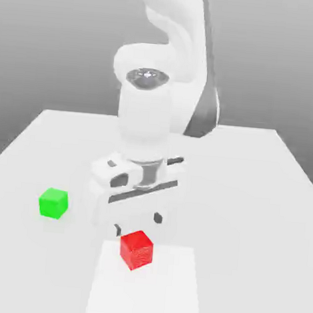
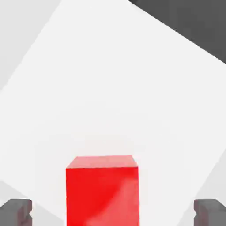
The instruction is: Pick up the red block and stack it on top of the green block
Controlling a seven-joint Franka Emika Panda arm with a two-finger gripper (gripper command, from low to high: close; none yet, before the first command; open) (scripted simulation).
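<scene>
The red block (image 1: 136, 250) sits on a white square patch near the front of the table. My gripper (image 1: 138, 226) hangs directly over it, pointing down, just above its top. In the hand view the red block (image 2: 102, 192) lies in the middle of my open gripper (image 2: 113, 211), and the dark fingertips (image 2: 17, 211) stand wide apart on either side without touching it. The green block (image 1: 53, 203) rests on the table toward the exterior view's left, well apart from the red one.
The white patch (image 1: 167, 294) lies on the pale table (image 1: 249, 194). The arm's white body rises behind the hand at the table's middle. A dark area (image 2: 190, 22) shows beyond the table edge in the hand view.
</scene>
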